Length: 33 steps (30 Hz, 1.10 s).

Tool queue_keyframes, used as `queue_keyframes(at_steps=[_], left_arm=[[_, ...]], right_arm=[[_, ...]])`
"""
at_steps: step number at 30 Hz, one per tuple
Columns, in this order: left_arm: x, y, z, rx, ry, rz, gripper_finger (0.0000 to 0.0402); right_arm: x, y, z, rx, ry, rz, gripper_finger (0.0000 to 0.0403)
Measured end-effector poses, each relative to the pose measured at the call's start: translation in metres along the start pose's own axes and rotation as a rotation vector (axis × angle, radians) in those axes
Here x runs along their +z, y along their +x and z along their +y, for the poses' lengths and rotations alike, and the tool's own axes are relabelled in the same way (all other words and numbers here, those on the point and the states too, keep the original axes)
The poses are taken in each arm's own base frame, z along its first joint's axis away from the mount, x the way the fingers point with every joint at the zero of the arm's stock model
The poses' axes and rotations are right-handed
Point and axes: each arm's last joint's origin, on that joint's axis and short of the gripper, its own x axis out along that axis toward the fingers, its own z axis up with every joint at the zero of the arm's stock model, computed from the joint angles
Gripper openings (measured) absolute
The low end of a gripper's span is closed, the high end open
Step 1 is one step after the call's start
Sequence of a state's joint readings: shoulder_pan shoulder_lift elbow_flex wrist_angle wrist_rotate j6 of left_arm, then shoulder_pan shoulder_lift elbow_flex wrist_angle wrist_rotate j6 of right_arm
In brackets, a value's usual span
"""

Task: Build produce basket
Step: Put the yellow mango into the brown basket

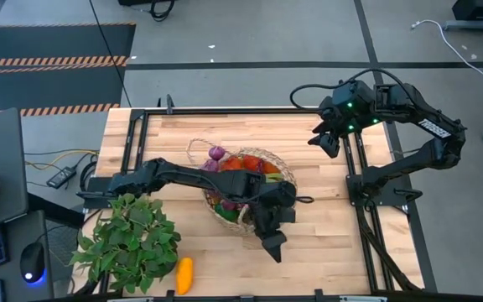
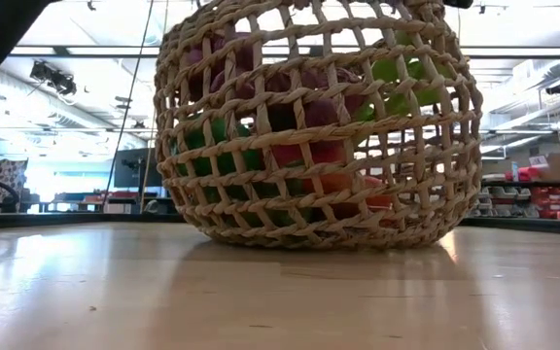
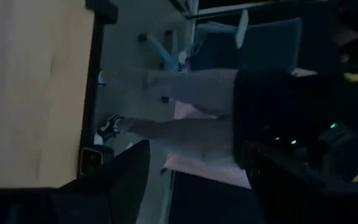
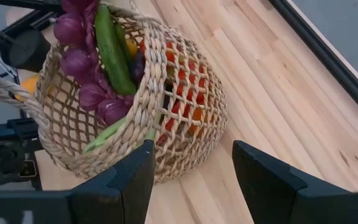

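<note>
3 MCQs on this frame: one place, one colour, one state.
1. The orange piece outside the basket lies
A. beside the plant
B. under the right gripper
C. on the basket rim
2. The string of bulbs in the basket is
A. white
B. purple
C. blue
3. The right gripper is
A. shut on the basket
B. open, empty
C. holding a cucumber

A: orange piece lies by the plant.
B: purple string in the basket.
B: right gripper shows a bare gap.
</note>
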<state>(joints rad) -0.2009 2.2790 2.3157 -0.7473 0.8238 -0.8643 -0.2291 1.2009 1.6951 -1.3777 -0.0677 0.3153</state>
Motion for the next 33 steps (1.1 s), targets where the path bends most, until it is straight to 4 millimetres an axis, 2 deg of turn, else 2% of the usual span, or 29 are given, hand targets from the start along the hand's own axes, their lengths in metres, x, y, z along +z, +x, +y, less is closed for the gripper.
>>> queue_keyframes(at_steps=[5, 10, 14, 22, 29, 33], left_arm=[[0.006, 0.000, 0.005, -0.004, -0.147, -0.028, 0.0262], [0.016, -0.008, 0.012, 0.063, -0.240, -0.159, 0.0267], [0.022, -0.012, 0.007, 0.013, -0.331, -0.228, 0.0270], [0.037, -0.020, -0.034, -0.317, -0.117, -0.364, 0.0268], [0.045, -0.037, -0.044, -0.470, -0.070, -0.344, 0.0272], [0.045, -0.053, -0.061, -0.559, 0.035, -0.351, 0.0271]], right_arm=[[-0.003, -0.004, -0.001, 0.001, 0.007, -0.003, 0.0221], [-0.005, -0.009, -0.001, 0.005, 0.007, -0.017, 0.0224], [-0.006, -0.009, -0.001, 0.004, 0.008, -0.015, 0.0233], [-0.006, -0.008, -0.002, 0.004, 0.110, 0.001, 0.0238], [-0.011, -0.009, -0.003, -0.002, 0.142, 0.044, 0.0238], [-0.011, -0.009, -0.003, -0.003, 0.140, 0.046, 0.0238]])
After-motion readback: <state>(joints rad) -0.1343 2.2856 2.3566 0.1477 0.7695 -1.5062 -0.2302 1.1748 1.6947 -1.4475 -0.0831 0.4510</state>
